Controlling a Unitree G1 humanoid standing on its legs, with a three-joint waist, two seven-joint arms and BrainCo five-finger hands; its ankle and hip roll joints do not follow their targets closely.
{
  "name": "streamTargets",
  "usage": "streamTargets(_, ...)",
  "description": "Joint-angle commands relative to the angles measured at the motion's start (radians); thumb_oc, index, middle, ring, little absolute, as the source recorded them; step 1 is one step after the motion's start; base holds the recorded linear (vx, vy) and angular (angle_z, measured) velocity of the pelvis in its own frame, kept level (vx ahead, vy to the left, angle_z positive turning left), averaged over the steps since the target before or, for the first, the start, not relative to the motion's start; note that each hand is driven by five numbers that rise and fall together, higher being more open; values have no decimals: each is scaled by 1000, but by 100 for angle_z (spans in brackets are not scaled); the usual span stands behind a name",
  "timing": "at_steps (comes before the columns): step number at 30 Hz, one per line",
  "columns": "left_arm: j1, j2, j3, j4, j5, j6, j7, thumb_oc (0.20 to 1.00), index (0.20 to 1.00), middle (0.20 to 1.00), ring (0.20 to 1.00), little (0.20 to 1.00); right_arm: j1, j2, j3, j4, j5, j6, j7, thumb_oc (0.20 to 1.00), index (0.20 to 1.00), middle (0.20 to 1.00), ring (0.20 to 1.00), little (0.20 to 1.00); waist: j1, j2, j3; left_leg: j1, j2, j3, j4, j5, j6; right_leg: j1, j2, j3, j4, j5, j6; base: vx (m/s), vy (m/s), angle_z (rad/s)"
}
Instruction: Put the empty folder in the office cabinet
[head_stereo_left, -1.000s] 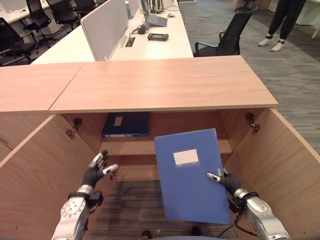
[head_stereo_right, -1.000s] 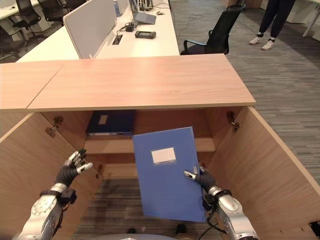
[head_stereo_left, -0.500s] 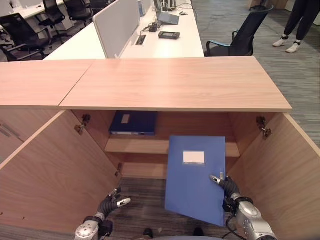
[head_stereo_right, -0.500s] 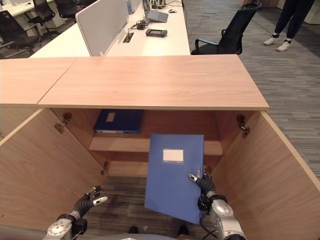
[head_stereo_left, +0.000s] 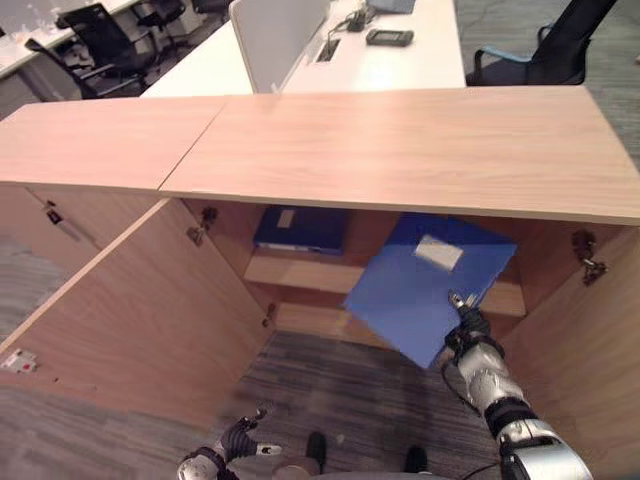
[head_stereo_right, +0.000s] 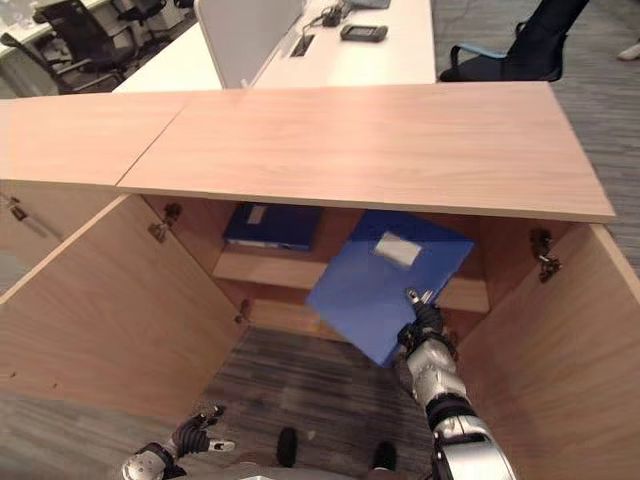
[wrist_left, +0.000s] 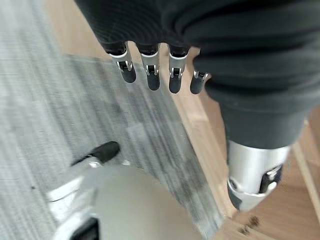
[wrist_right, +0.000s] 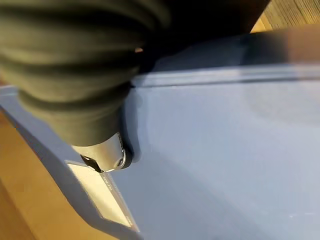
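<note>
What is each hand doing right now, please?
Left hand: open, holding nothing, low over the floor.
Right hand: shut on the blue folder, at the cabinet opening.

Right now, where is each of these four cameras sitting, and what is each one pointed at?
Left eye view: on the head, looking down into the open wooden cabinet; right hand holds the flat blue folder.
Right eye view: beside it on the head, same scene; left hand hangs low.
Left wrist view: on the left wrist, facing the grey carpet past straight fingers.
Right wrist view: on the right wrist, pressed against the folder, thumb on it.
Both eye views share the dark blue binder on the shelf.
</note>
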Motion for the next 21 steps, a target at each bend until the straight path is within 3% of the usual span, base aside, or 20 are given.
streamTargets(1, -105, 49, -36, 29, -31, -20, 41, 1000, 1000, 1000, 1000, 1000, -142, -12, -58, -4, 126, -119, -16, 200, 200, 200, 200, 200, 27, -28, 50, 2, 43, 3, 3, -47, -31, -23, -34, 12, 154, -200, 39, -41, -71, 20)
streamTargets(2, -114, 47, -27, 53, -49, -13, 68, 1000, 1000, 1000, 1000, 1000, -196, -31, -82, 16, 170, -138, -40, 200, 200, 200, 200, 200, 33, -10, 54, -9, 50, -4, 5, -39, -36, -46, -29, 10, 185, -217, 32, -23, -49, 14)
streamTargets(6, -137, 36, -19, 106, -56, -7, 95, 1000, 1000, 1000, 1000, 1000, -225, -51, -122, 22, 210, -167, -68, 200, 200, 200, 200, 200, 33, 4, 66, -32, 56, 5, 28, -28, -44, -57, -30, 3, 205, -238, 19, -29, -57, 16)
streamTargets(10, -144, 14, -10, 162, -56, 7, 101, 1000, 1000, 1000, 1000, 1000, -232, -69, -151, -24, 221, -194, -101, 200, 200, 200, 200, 200, 22, 2, 88, -125, 71, 84, 230, -52, -78, -16, -51, -19, 184, -262, -5, 1, -65, 28)
streamTargets(13, -140, 11, -11, 170, -45, 11, 101, 1000, 1000, 1000, 1000, 1000, -248, -82, -169, -21, 233, -204, -118, 200, 200, 200, 200, 200, 26, 6, 97, -175, 86, 107, 299, -21, -80, 18, -49, -30, 163, -262, -16, 69, -46, 17)
streamTargets(14, -135, 10, -9, 179, -43, 19, 104, 1000, 1000, 1000, 1000, 1000, -265, -98, -193, -23, 246, -218, -138, 200, 200, 200, 200, 200, 44, 10, 114, -241, 74, 93, 305, 4, -78, 45, -45, -34, 157, -277, -19, 70, -39, 18)
streamTargets(15, -136, 10, -10, 179, -43, 19, 104, 1000, 1000, 1000, 1000, 1000, -266, -98, -194, -24, 246, -218, -139, 200, 200, 200, 200, 200, 44, 10, 113, -243, 73, 92, 304, 6, -78, 44, -45, -35, 156, -276, -19, 192, -25, 19)
streamTargets(17, -133, -2, -31, 205, -23, 22, 112, 1000, 1000, 1000, 1000, 1000, -285, -101, -209, -22, 258, -242, -166, 200, 200, 200, 200, 200, 68, 18, 117, -297, 39, 60, 215, 64, -73, 71, -24, -31, 150, -294, -21, 234, 12, 31)
streamTargets(21, -134, -23, -41, 228, -22, 23, 127, 1000, 1000, 1000, 1000, 1000, -314, -88, -211, -3, 287, -260, -181, 200, 200, 200, 200, 200, 101, 5, 118, -357, -2, 72, 87, 78, -63, 134, 10, -2, 128, -332, -16, 306, -2, 5)
